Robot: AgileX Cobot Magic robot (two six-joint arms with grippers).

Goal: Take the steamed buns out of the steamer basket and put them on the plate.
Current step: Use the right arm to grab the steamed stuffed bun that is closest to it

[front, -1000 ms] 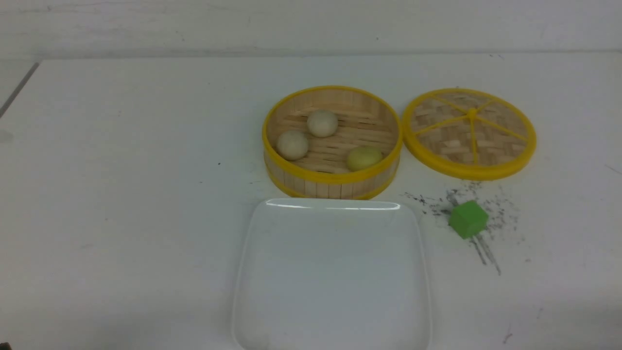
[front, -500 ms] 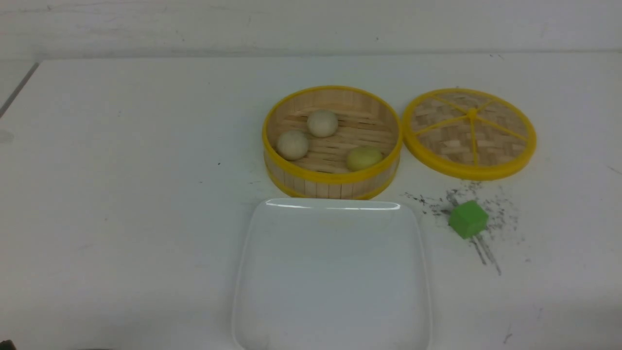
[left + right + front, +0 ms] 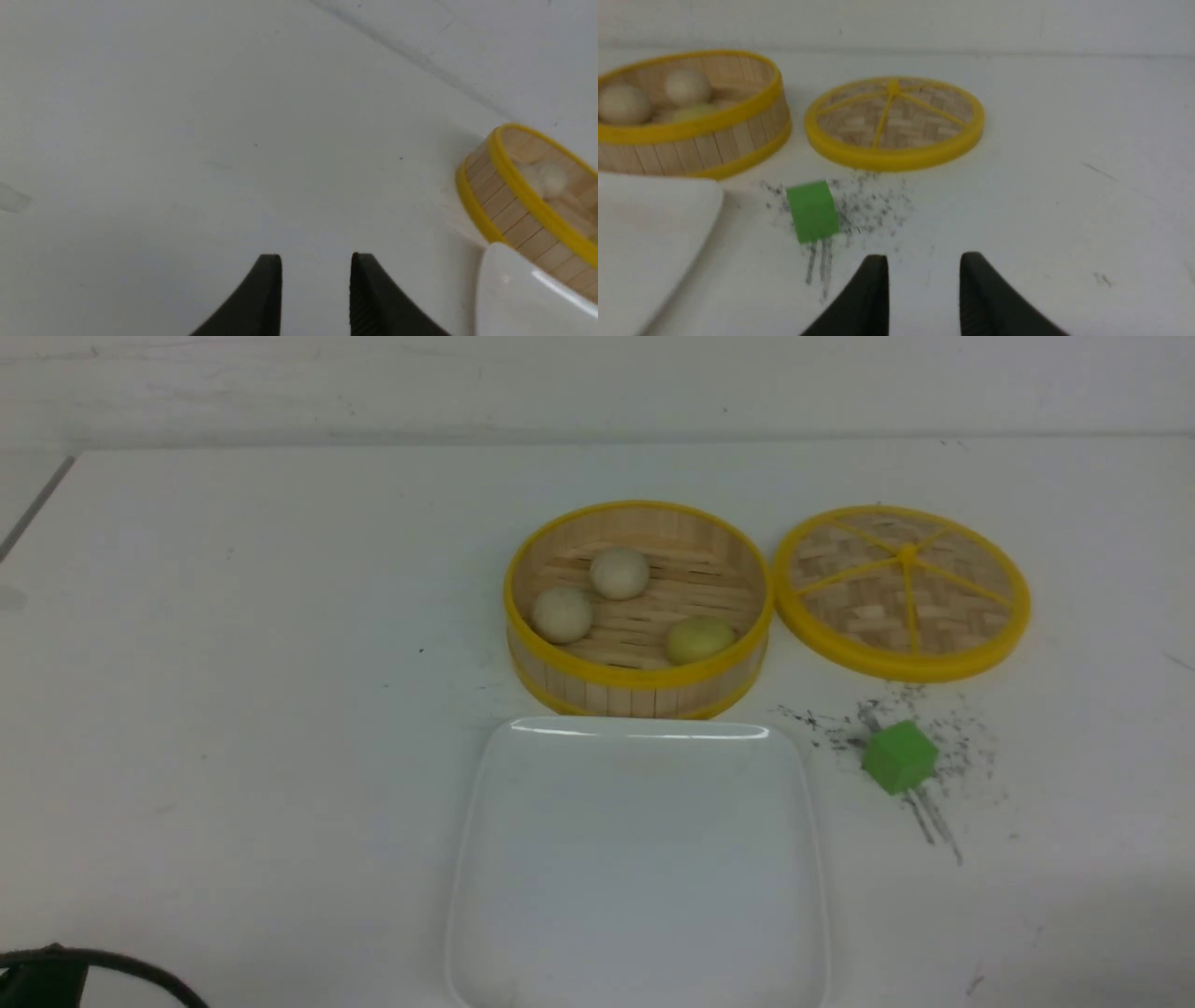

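The steamer basket (image 3: 638,686) stands mid-table and holds two off-white steamed buns (image 3: 562,614) (image 3: 619,573) and a pale yellow bun (image 3: 699,639). The white square plate (image 3: 485,803) lies just in front of it, with nothing on it. My left gripper (image 3: 316,261) is open and empty over bare table, left of the plate (image 3: 523,298) and the basket (image 3: 495,186). My right gripper (image 3: 924,261) is open and empty, near the green cube (image 3: 812,211). The right wrist view shows the basket (image 3: 738,135) with buns (image 3: 686,85).
A flat woven lid with yellow spokes (image 3: 902,588) lies right of the basket. A green cube (image 3: 898,757) sits on dark scuff marks right of the plate. A black part of the left arm (image 3: 56,975) shows at the bottom left corner.
The black part of the left arm has come into the bottom left corner of the front view. The buns, basket, plate and cube have not moved.
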